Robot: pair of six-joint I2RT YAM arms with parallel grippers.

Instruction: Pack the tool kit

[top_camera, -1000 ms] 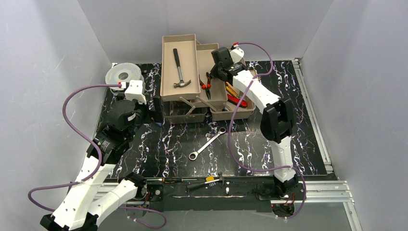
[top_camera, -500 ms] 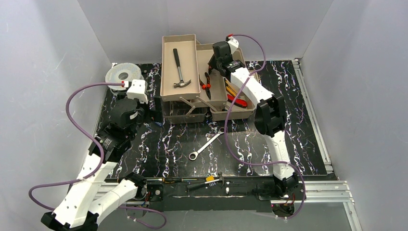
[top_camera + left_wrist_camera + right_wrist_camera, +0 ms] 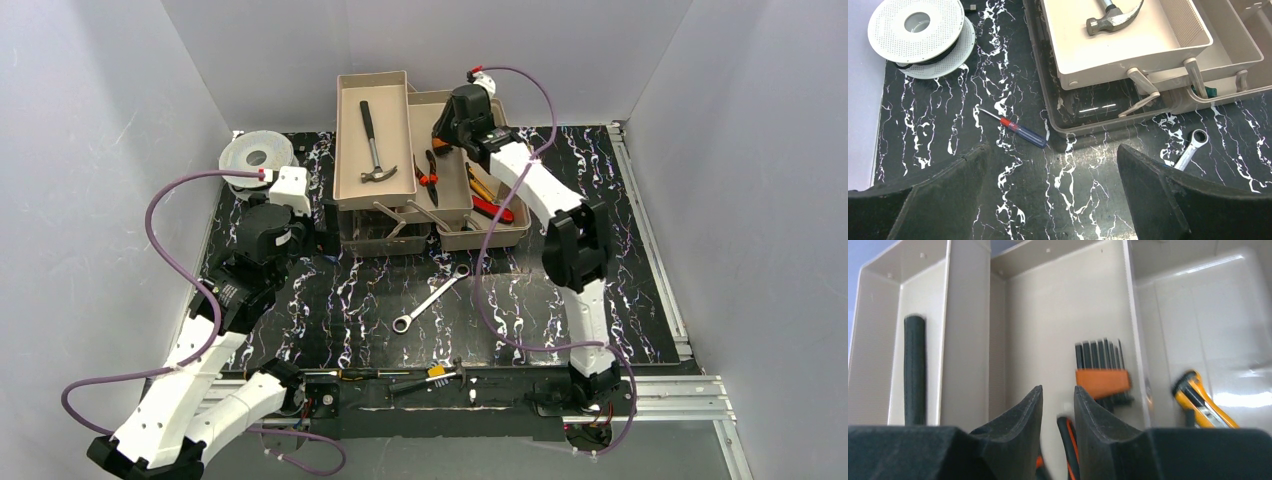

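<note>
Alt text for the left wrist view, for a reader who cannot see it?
The left gripper hangs open over a black marbled table, a red-and-blue screwdriver ahead of it beside the toolbox. A hammer lies in its raised tray; a grey spool sits upper left, a wrench at right.

Tan toolbox is standing open at the back of the table, trays folded out. Hammer is lying in the left tray, red-handled pliers in the next. Wrench and red-blue screwdriver are lying outside, on the table.

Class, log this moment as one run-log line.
left pincer open, facing screwdriver | right pincer narrowly open, empty, over middle tray | wrench on table
</note>
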